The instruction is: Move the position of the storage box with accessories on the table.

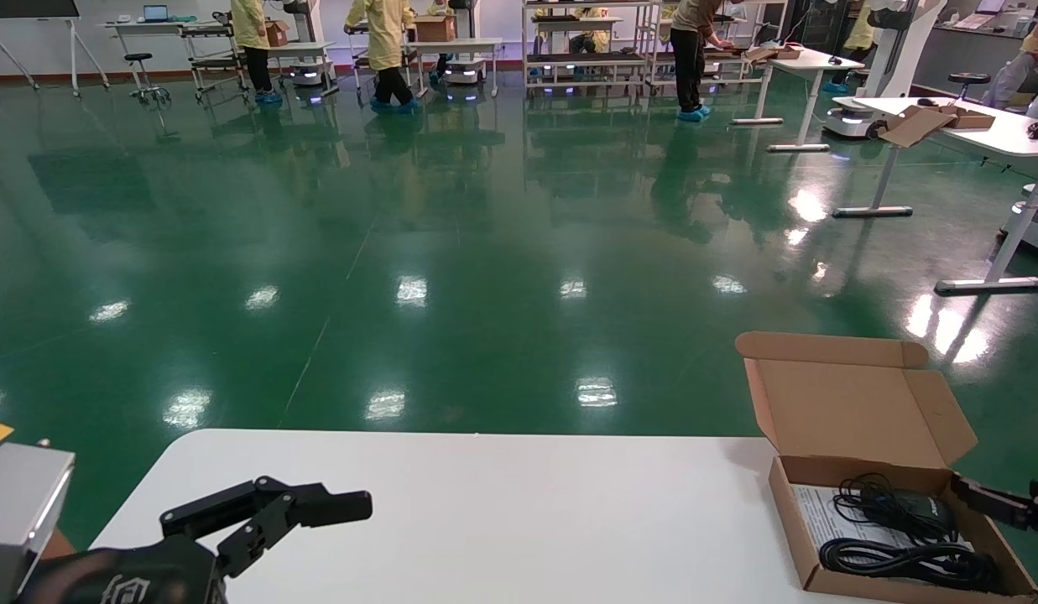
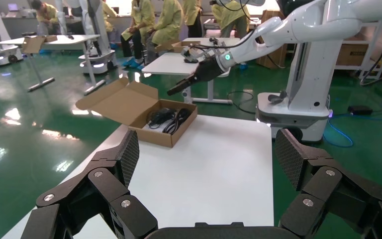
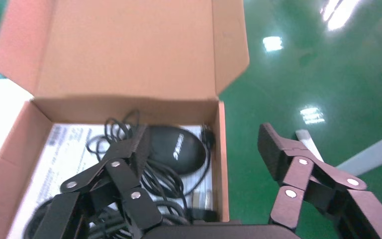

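The brown cardboard storage box (image 1: 903, 520), lid open, holds black coiled accessories (image 1: 904, 537) at the white table's (image 1: 485, 503) right edge.

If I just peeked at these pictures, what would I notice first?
Probably the open storage box near the right end of the white table, with black cables and a printed paper sheet inside. The right tool is open above the box's side wall. The left tool hovers open over the table's left end.

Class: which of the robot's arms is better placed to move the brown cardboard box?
Right. The right claw is open, raised above the brown cardboard storage box's side wall; the left claw hovers far off.
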Controlling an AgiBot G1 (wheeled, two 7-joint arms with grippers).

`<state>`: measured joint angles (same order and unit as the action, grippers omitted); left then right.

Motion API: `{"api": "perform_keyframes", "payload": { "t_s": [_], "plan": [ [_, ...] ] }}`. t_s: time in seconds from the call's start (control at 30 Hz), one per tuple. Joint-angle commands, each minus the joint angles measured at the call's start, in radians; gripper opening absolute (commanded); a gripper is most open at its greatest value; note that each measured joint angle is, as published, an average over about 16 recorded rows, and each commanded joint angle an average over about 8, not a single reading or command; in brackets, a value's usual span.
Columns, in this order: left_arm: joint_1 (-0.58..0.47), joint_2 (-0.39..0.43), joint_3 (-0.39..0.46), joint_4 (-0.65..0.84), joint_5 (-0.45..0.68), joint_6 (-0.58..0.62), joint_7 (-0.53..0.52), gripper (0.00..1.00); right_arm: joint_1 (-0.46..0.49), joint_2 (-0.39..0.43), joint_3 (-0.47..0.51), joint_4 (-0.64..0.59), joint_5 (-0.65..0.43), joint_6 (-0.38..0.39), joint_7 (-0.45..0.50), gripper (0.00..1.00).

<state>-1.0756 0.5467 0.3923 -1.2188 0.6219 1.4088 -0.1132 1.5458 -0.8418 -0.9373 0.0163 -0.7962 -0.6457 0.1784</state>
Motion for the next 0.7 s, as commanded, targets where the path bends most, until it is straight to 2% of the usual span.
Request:
{"api": "perform_keyframes", "payload": {
  "t_s": [0.03,0.37,0.7],
  "plan": [
    [0.0,0.0,0.0,0.0,0.0,0.0,0.0,1.0,0.011,0.005,0.001,0.002,0.001,-0.012,0.0,1.0],
    [0.0,0.0,0.0,0.0,0.0,0.0,0.0,1.0,0.093,0.032,-0.013,0.001,-0.018,-0.091,0.046,1.0],
    [0.0,0.0,0.0,0.0,0.0,0.0,0.0,1.0,0.157,0.064,-0.003,0.015,-0.001,-0.25,0.147,1.0]
  ]
}}
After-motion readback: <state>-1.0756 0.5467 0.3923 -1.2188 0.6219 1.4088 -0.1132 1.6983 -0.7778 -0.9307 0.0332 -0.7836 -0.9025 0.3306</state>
